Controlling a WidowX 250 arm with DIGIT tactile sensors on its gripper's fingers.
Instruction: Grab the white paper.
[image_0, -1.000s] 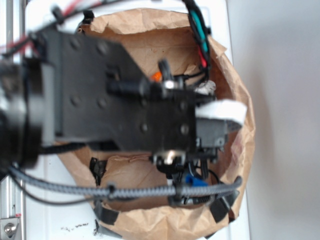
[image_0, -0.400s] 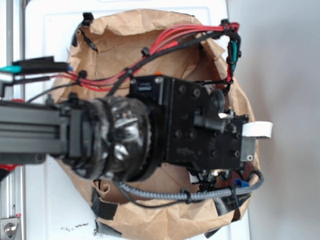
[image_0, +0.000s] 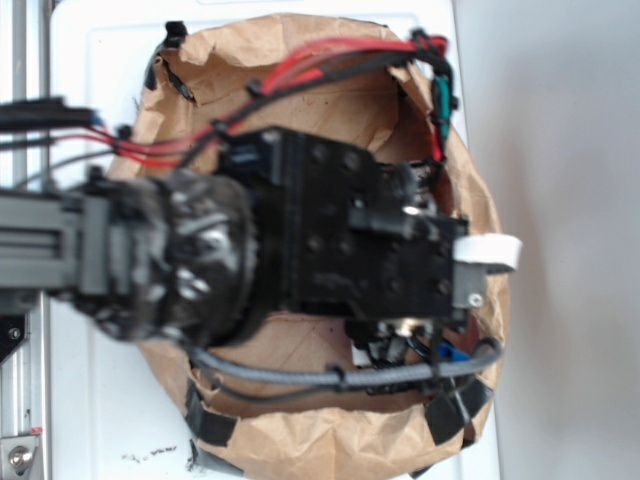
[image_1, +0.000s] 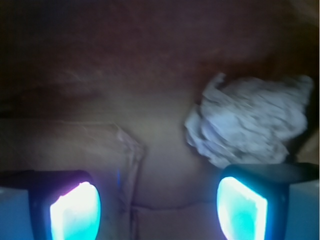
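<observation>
**White paper ahead of the right finger, not yet between the two**

White paper shows in the wrist view as a wrinkled, greyish-white wad lying on the brown floor of the paper bag. It sits ahead of the gripper and off to its right: the lower edge of the wad lies just above the tip of the right-hand finger, and most of its bulk is in line with that finger or beyond it, not with the gap. The two fingertips stand well apart with bare bag floor between them, so the tool is spread and holds nothing.

From the exterior view the arm reaches down into the mouth of the bag, its black wrist block and cables covering most of the opening; the wad itself is hidden under the arm there. A smooth white tab pokes out at the far end of the tool, near the bag's rim.

The step in hand looks like the approach and line-up. As I judge it, the next move calls for a shift to the tool's right, so the wad centres between the fingers, then an advance until they flank it, and only then the squeeze. Pushing straight on risks the right finger landing on the wad, nudging it away or pinning it.
</observation>
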